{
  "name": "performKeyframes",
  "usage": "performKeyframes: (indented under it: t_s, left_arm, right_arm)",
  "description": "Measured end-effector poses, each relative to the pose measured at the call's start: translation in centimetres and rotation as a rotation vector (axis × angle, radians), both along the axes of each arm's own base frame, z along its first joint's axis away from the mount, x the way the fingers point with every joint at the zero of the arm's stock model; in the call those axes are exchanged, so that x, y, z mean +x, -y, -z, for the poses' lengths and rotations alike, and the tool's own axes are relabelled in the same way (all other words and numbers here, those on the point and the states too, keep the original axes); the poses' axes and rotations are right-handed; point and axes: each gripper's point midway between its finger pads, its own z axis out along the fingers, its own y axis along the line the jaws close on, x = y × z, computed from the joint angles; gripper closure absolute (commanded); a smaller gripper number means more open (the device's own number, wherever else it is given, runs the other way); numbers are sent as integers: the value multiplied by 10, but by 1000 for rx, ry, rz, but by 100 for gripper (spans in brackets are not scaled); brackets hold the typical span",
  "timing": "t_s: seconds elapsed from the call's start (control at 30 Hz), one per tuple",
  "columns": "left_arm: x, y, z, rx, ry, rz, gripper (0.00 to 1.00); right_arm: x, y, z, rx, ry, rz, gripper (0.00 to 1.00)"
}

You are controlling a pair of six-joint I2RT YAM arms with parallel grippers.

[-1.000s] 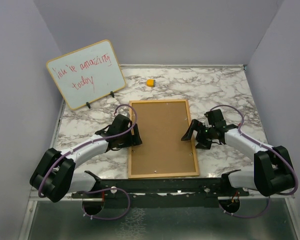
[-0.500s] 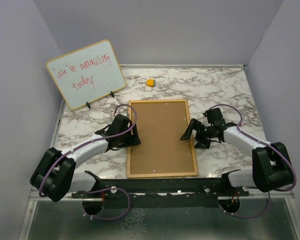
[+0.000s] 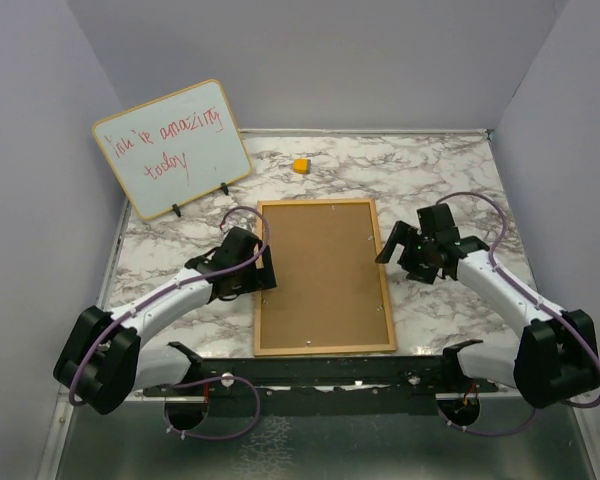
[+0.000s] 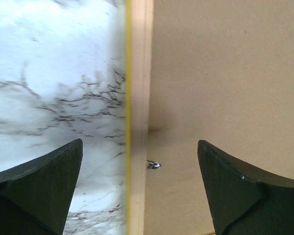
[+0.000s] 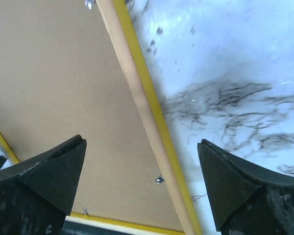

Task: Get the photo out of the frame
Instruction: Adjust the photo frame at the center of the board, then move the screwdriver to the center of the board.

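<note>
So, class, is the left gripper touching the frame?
Cannot tell. Left wrist view shows the left gripper open astride the frame edge, height above it unclear.

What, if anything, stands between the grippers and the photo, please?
The frame lies face down, so its brown backing board, held by small clips, hides the photo. The open left gripper and right gripper sit above its long edges.

Left arm and right arm: white link shells, bulky black joint housings at the base end, black wrist assemblies. A thin purple cable runs along each arm and loops free near the wrist. Left gripper and right gripper: matte black, wedge-shaped fingers, the right pair scuffed with pale specks.
</note>
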Motion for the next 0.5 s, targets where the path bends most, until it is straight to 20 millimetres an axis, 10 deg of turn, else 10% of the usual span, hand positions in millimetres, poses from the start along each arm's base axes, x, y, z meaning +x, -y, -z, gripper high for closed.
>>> performKeyframes:
  t_s: [0.5]
  left_arm:
    - [22, -41, -72, 85, 271, -145, 1]
  right_arm:
    - [1, 90, -59, -325, 174, 394, 0]
